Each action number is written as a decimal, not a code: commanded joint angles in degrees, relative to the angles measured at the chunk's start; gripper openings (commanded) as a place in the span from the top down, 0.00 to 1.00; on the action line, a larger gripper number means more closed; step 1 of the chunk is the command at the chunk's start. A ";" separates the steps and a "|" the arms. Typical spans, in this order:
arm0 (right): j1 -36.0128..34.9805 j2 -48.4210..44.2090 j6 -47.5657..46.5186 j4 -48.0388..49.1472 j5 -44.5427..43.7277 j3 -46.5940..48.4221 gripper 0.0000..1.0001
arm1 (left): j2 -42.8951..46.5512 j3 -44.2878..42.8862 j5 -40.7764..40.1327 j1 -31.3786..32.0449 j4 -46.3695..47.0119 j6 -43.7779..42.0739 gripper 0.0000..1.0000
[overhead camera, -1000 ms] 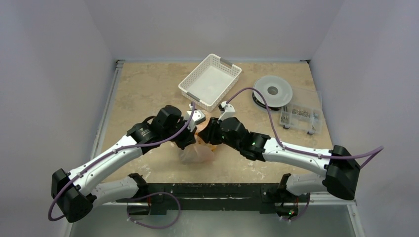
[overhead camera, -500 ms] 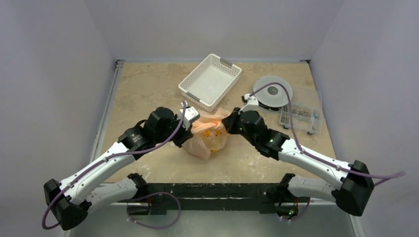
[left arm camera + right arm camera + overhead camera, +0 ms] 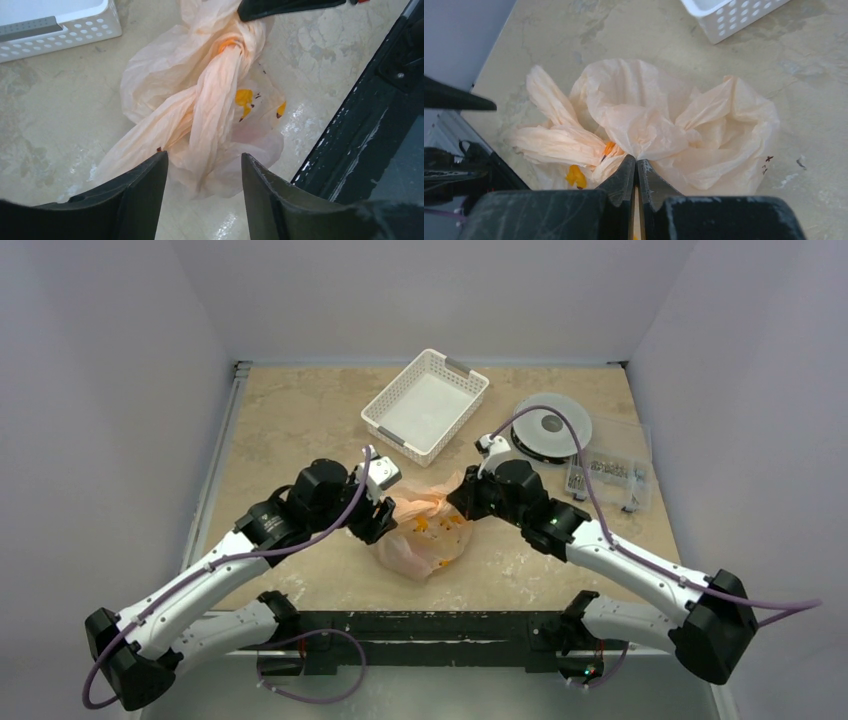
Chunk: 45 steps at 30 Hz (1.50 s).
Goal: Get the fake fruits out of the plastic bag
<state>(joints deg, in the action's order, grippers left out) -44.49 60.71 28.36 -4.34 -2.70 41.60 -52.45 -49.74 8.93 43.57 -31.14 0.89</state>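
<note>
The pale-orange plastic bag (image 3: 425, 532) hangs crumpled from my right gripper between both arms, its neck twisted into a rope (image 3: 212, 95). My right gripper (image 3: 636, 161) is shut on a fold of the bag's film at the bag's right side (image 3: 464, 506). My left gripper (image 3: 204, 157) stands open at the bag's left side (image 3: 380, 523). The bag's loose lower end lies just beyond its fingertips, and nothing is pinched. Yellow-orange printed marks (image 3: 244, 97) show through the film. The fake fruits are hidden.
A white perforated basket (image 3: 470, 388) stands behind the bag. A filament spool (image 3: 551, 424) and a clear parts box (image 3: 608, 474) sit at the back right. The black base rail (image 3: 430, 625) runs along the near edge, close to the bag.
My right gripper shut on the bag and drew it to the right. My left gripper then opened and let the bag go; the bag now hangs spread wider.
</note>
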 commanded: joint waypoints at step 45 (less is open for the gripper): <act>-14.19 5.23 -9.95 -20.78 -21.90 16.30 0.60 | 0.26 -1.36 -1.93 0.99 1.28 -0.58 1.00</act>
<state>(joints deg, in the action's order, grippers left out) -51.53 64.58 23.70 -19.64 -9.96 52.82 -52.49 -50.72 6.98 44.34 -30.46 1.63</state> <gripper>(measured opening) 0.394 0.017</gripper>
